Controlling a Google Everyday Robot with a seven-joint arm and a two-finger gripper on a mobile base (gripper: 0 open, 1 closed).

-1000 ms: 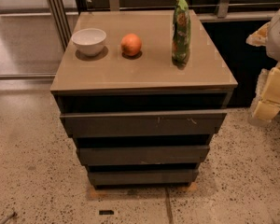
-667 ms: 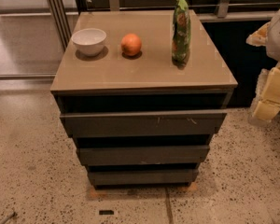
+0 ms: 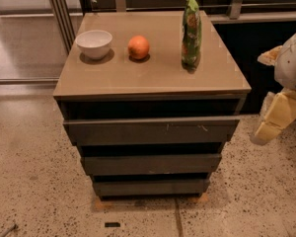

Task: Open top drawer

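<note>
1. Camera view: the top drawer (image 3: 150, 131) is the uppermost of three dark grey fronts below the bench (image 3: 158, 78). Its long axis runs side to side, with pale scuffs near one end.
2. The gripper (image 3: 275, 118) hangs just beyond the drawer's scuffed end, at about the drawer's height and apart from it.
3. The arm slants downward beside that end. The gripper is released.
4. The next move probably needs a sideways reach across to the drawer's upper edge.
</note>
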